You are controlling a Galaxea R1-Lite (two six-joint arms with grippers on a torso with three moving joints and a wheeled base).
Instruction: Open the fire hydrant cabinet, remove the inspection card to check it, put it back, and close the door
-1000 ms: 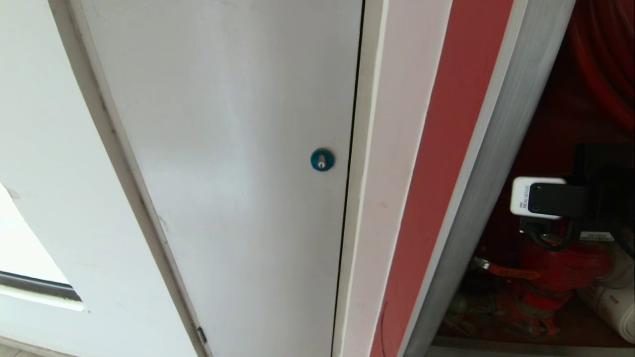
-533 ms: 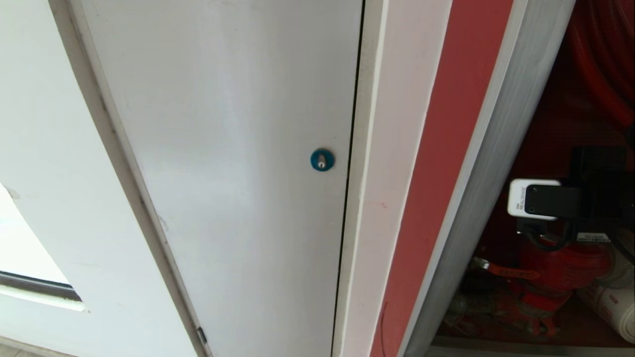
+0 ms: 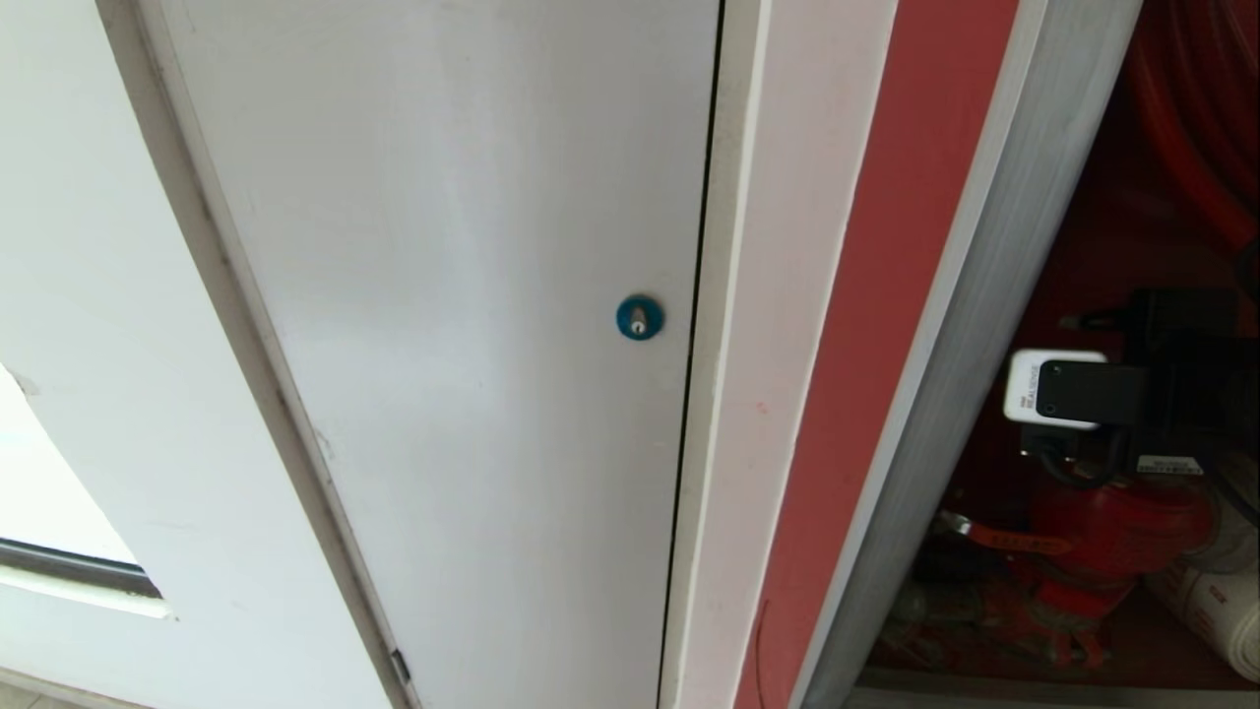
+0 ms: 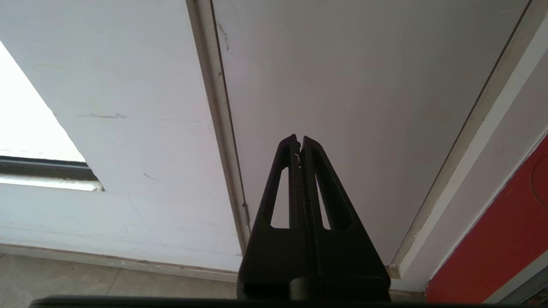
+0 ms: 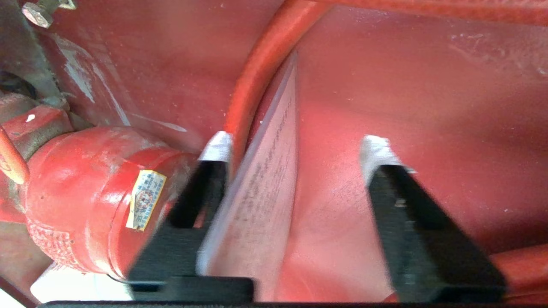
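The fire hydrant cabinet (image 3: 984, 295) stands open at the right, with a silver frame and a red interior. My right gripper (image 5: 297, 147) is inside it, beside the red valve (image 5: 85, 201), and it is open. The pale inspection card (image 5: 265, 179) stands edge-on between the white-tipped fingers (image 5: 218, 147), leaning by the finger nearest the valve and clear of the other one. A red hose (image 5: 257, 72) runs just behind the card. In the head view only the right wrist camera (image 3: 1058, 389) shows clearly, above the valve (image 3: 1112, 522). The door is out of view. My left gripper (image 4: 299, 139) is parked and shut.
A plain pale grey panel (image 3: 472, 295) with a blue round lock (image 3: 639, 317) fills the left and middle of the head view. A white and red strip (image 3: 847, 345) separates it from the cabinet frame. A white rolled hose (image 3: 1211, 601) lies at the cabinet's lower right.
The right gripper has opened and let go of the card. Its wrist has crept slightly toward the cabinet frame. The left arm has not moved.
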